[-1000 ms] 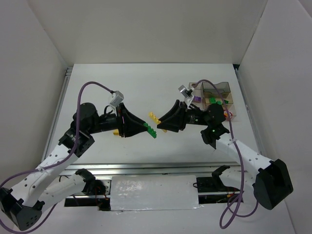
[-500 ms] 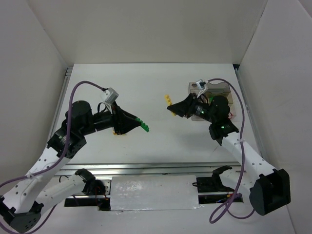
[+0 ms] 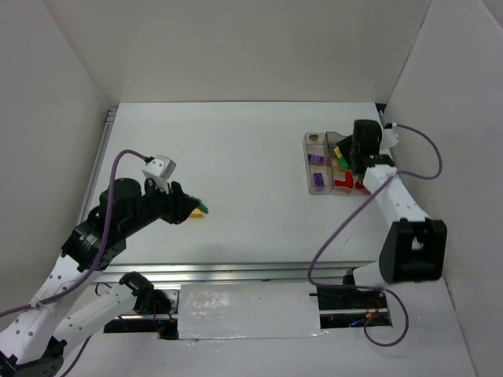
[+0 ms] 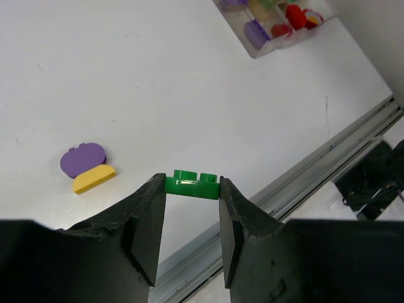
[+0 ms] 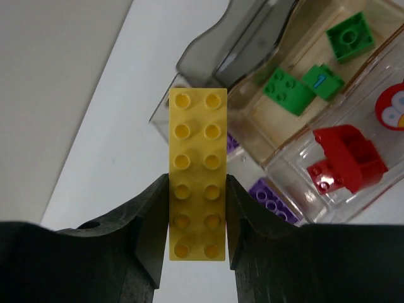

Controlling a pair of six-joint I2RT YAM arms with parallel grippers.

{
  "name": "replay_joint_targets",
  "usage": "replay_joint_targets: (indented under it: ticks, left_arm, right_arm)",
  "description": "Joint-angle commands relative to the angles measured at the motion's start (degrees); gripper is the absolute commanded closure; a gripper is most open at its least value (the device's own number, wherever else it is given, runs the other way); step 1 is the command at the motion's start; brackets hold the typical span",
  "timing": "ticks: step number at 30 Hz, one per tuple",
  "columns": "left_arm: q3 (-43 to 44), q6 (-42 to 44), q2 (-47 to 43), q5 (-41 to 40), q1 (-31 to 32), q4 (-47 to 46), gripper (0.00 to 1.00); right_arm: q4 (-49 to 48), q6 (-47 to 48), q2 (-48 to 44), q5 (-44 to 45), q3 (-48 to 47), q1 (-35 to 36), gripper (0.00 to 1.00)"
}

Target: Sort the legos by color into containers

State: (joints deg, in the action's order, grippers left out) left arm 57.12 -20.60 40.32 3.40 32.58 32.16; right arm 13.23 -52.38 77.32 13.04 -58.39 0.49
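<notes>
Right hand [image 5: 197, 184] is clamped on the long yellow brick [image 5: 197, 132], above the tray [image 5: 252, 38] at 2 o'clock — square it over one compartment, lower, then let go. Left hand [image 4: 192, 187] pinches a green brick [image 4: 194, 179] — 8 o'clock.

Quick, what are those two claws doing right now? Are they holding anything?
The left gripper is closed, holding a green brick.
The right gripper is closed, holding a yellow brick.
</notes>
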Motion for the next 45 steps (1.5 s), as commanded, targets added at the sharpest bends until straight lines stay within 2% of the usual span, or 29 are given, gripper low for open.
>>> replay_joint_targets:
  ticks: [1,3,4,6,10,15,18,19,20,24,25,27,29,31,34,35,36,37,38,39,41,42,43,44,45]
  left_arm:
    - [-2.37,2.93,-2.44,3.17,-2.51,-2.2,1.0]
    - [-3.59,3.02,-3.05,6.08,-4.1,-3.59,1.0]
    - [-3.77,3.02,-3.05,6.09,-4.36,-3.25,1.0]
    - [-3.69,3.2,-2.87,6.01,-4.54,-3.24,1.0]
    - [-3.6,3.46,-2.0,7.67,-6.03,-3.33,1.0]
    - [-3.86,3.46,-1.82,9.52,-7.62,-3.77,1.0]
    - [-3.86,3.37,-1.64,9.17,-7.88,-3.69,1.0]
    - [-3.77,3.46,-1.38,9.17,-7.88,-3.6,1.0]
    - [-3.77,3.55,-1.38,9.43,-7.88,-3.6,1.0]
    - [-3.77,3.64,-1.03,10.05,-8.06,-3.69,1.0]
    - [-3.77,3.72,-0.85,10.14,-8.06,-3.77,1.0]
    - [-3.69,3.64,-0.85,10.31,-8.14,-3.69,1.0]
    - [-3.69,3.72,-0.68,10.75,-8.23,-3.77,1.0]
    - [-3.69,3.55,-0.5,11.1,-8.49,-3.86,1.0]
    - [-3.51,2.67,0.29,11.63,-9.46,-4.74,1.0]
    - [-3.16,1.89,0.9,11.63,-9.81,-5.26,1.0]
    - [-2.81,-1.34,2.65,10.59,-10.16,-7.1,1.0]
    - [-2.2,-3.46,4.06,10.05,-10.17,-7.98,1.0]
    - [-1.41,-8.79,5.72,10.05,-10.17,-9.12,1.0]
    - [-1.49,-11.45,9.65,11.79,-10.08,-14.01,1.0]
    - [-1.84,-18.64,14.77,14.87,-9.03,-20.96,1.0]
    - [-1.49,-19.73,20.88,14.88,-5.98,-25.18,1.0]
    - [-0.36,-20.09,24.77,13.49,-3.77,-31.31,1.0]
    - [4.87,-18.18,28.55,11.39,-1.4,-32.85,1.0]
    - [8.15,-16.77,37.38,9.71,0.45,-34.0,1.0]
  right_arm:
    - [3.63,-10.8,9.93,13.85,-11.52,-0.05,1.0]
    - [6.79,-10.9,18.6,14.91,-17.43,-0.05,1.0]
    - [8.72,-11.51,21.7,15.61,-23.98,-0.05,1.0]
    - [14.17,-12.04,29.42,17.8,-29.91,-0.05,1.0]
    - [21.73,-14.93,38.86,20.01,-42.3,-1.7,1.0]
    - [20.08,-17.22,40.02,19.92,-40.84,-1.9,0.99]
    - [17.62,-17.75,40.28,19.31,-38.91,-1.9,0.91]
    - [17.53,-17.84,40.63,18.87,-39.17,-2.16,0.83]
    - [17.88,-17.84,41.07,18.87,-39.52,-2.16,0.68]
    - [16.39,-16.36,42.91,17.29,-41.1,-2.34,0.49]
    - [16.12,-16.09,43.09,17.02,-41.45,-2.34,0.36]
    - [15.95,-15.22,43.79,15.79,-42.85,-2.43,0.24]
    - [16.03,-14.42,44.23,14.74,-44.34,-2.43,0.05]
    - [16.73,-13.45,44.32,13.95,-45.23,-2.6,0.0]
    - [17.09,-11.96,41.44,11.67,-45.24,-2.51,0.0]
    - [16.3,-9.08,37.24,10.27,-44.01,-2.51,0.0]
    - [13.86,-6.71,34.42,8.25,-39.39,-1.99,0.0]
    - [11.49,-5.12,26.82,7.1,-35.69,-1.81,0.0]
    - [8.94,-3.53,22.22,4.48,-27.04,-1.46,0.0]
    - [5.35,-1.34,12.95,3.5,-22.95,-1.37,0.0]
    - [3.21,0.6,3.33,1.82,-10.94,-1.2,0.0]
    - [3.29,1.48,-1.33,1.47,-7.74,-1.11,0.0]
    - [3.55,3.06,-10.6,1.29,-4.57,-1.11,0.0]
    - [3.9,3.77,-15.13,1.11,0.77,-1.11,0.0]
    - [5.21,3.95,-19.18,1.29,2.74,-1.11,0.0]
